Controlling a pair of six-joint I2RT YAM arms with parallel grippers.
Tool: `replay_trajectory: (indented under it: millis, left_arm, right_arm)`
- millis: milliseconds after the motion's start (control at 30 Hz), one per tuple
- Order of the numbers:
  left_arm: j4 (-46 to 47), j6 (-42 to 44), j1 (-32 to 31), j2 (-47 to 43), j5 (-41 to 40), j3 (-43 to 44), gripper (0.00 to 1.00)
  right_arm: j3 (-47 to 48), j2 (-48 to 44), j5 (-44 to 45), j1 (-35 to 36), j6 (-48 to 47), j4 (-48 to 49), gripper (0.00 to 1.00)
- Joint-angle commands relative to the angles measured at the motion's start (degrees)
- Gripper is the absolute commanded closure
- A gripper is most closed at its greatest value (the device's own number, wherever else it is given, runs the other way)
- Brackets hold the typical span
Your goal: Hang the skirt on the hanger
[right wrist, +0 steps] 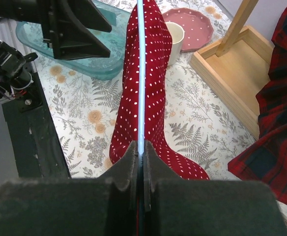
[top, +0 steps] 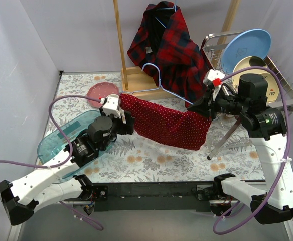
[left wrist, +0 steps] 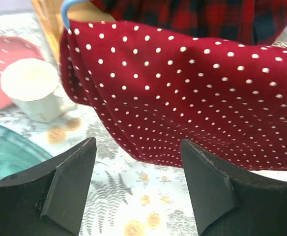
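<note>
The red polka-dot skirt [top: 169, 123] hangs draped over the light blue hanger [top: 159, 83], held above the table. My right gripper [top: 205, 106] is shut on the hanger's right end; in the right wrist view the blue bar [right wrist: 141, 73] runs straight out of the closed jaws with the skirt [right wrist: 148, 98] folded over it. My left gripper [top: 127, 120] is open and empty, just below the skirt's left end. In the left wrist view the skirt [left wrist: 192, 93] hangs ahead of the spread fingers [left wrist: 70, 182] and the hanger's tip [left wrist: 67, 12] shows top left.
A plaid shirt [top: 166, 42] hangs on a wooden rack [top: 136, 75] behind. A pink plate [top: 102, 92] and white cup [left wrist: 33, 88] sit back left, a teal tray [top: 66, 135] at left. A dish rack [top: 282, 80] with plates stands at right.
</note>
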Motion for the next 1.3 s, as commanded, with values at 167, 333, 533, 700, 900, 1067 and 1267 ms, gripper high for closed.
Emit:
replay_trajectory:
  millis: [167, 333, 533, 700, 900, 1067, 1267]
  left_arm:
    - [13.68, -8.24, 21.08, 4.48, 33.32, -4.76, 0.34]
    - [18.45, -10.36, 27.94, 9.58, 44.15, -5.73, 0.43]
    - [21.35, -9.92, 29.35, 8.27, 50.04, -7.05, 0.69]
    - [20.91, -9.22, 30.67, 8.27, 51.28, -6.61, 0.92]
    - [20.47, -9.22, 31.55, 5.90, 53.03, -3.90, 1.00]
    - [18.02, -10.01, 31.46, 3.96, 57.85, 2.87, 1.00]
    - [14.42, -10.71, 31.46, 7.82, 62.52, 12.28, 1.00]
  right_arm:
    - [4.12, 1.01, -5.47, -1.64, 2.57, 4.59, 0.99]
    - [4.38, 1.10, -6.62, -2.25, 2.92, 4.85, 0.99]
    - [3.41, 1.10, -7.32, -2.78, 3.01, 5.38, 0.99]
    - [3.06, 1.36, -7.94, -3.13, 3.18, 5.65, 0.99]
    - [2.19, 0.92, -6.45, -3.22, 3.01, 5.91, 0.99]
    - [-0.80, 1.36, -6.27, -3.31, 2.66, 6.87, 0.99]
    - [-3.88, 1.45, -7.15, -3.22, 2.92, 7.93, 0.99]
